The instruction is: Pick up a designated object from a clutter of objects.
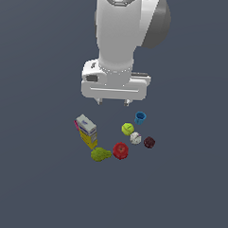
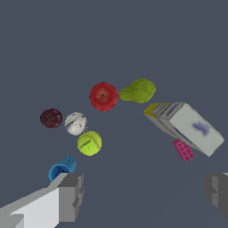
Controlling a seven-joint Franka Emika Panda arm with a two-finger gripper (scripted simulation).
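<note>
Your gripper [image 1: 112, 101] hangs above the clutter, pointing straight down, jaws spread wide with nothing between them. The pear [image 1: 100, 154] lies on the grey floor [image 1: 36, 187], just beside the red apple [image 1: 120, 151] and the yellow end of the upright carton [image 1: 86, 131], apart from your fingers [image 2: 71, 196].

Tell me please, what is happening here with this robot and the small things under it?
A single robot arm hangs above a small clutter on a dark floor. Its hand is open and holds nothing. The thing to pick is the olive pear-like object, which lies untouched beside the red fruit and close to the end of the white-and-yellow carton. A yellow-green ball, a white ball, a dark maroon lump and a blue cup lie nearby. No grasp has begun.
</note>
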